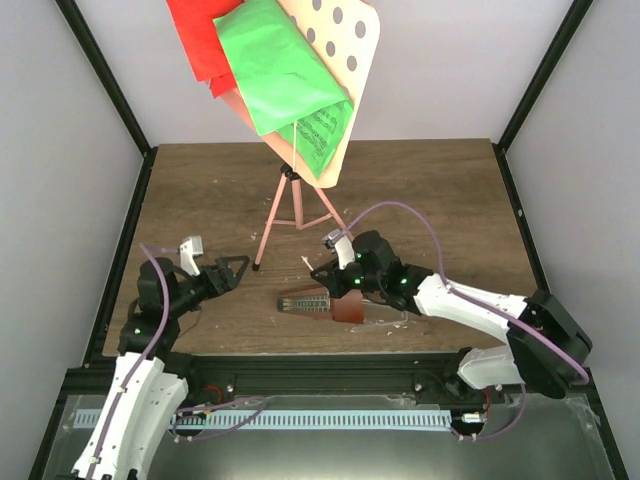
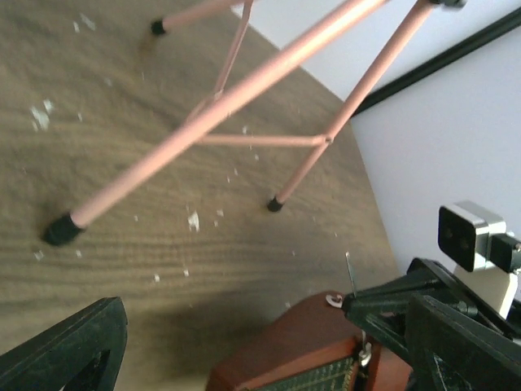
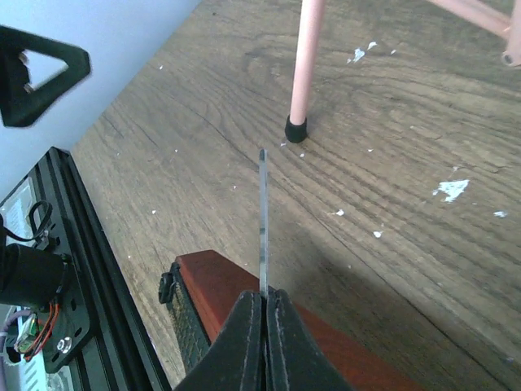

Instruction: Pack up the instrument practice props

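Note:
The reddish-brown metronome lies on its side near the table's front edge, with its clear cover beside it. My right gripper is shut on the metronome's thin metal pendulum rod, which sticks out past the fingertips. The metronome's body lies just below. My left gripper hangs open left of the metronome, one finger showing, nothing between its jaws. Behind them stands the pink music stand, and its hole-dotted desk carries the green sheet and the red sheet.
The stand's feet rest on the wooden table just beyond the metronome. Small white flecks dot the wood. A black frame rail runs along the near edge, with grey walls on both sides.

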`<state>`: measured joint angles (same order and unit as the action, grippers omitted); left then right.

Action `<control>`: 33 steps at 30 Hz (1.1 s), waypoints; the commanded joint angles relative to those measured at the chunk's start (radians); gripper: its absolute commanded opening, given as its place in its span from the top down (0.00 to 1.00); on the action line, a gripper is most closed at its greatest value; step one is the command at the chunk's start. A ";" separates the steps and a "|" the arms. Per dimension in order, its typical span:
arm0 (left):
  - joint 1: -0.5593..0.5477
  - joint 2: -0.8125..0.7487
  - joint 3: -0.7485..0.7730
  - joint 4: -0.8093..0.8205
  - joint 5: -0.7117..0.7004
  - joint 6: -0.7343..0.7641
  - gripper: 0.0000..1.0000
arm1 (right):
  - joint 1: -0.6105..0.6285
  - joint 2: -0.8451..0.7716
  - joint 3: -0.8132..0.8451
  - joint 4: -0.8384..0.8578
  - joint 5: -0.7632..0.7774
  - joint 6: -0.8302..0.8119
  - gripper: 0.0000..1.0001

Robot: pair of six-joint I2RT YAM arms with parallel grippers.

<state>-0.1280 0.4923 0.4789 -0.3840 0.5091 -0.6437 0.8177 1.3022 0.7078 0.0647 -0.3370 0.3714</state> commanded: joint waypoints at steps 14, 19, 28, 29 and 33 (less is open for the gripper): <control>-0.265 0.086 -0.402 0.624 0.038 -0.290 0.05 | 0.044 0.013 0.054 0.174 0.035 0.097 0.98; -0.272 0.121 -0.431 0.691 0.057 -0.198 0.00 | 0.044 0.007 0.054 0.181 0.025 0.110 0.98; -0.274 0.270 -0.440 0.892 0.121 -0.105 0.00 | 0.044 -0.013 0.056 0.192 0.000 0.124 0.98; -0.274 0.289 -0.426 0.867 0.115 -0.082 0.00 | 0.044 -0.016 0.054 0.195 -0.003 0.129 0.99; -0.274 0.337 -0.396 0.856 0.105 -0.050 0.00 | 0.044 -0.027 0.062 0.193 -0.016 0.134 0.98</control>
<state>-0.3985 0.7971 0.0517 0.4091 0.6006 -0.7551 0.8543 1.3266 0.7078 0.1688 -0.3218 0.4831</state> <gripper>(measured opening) 0.995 0.016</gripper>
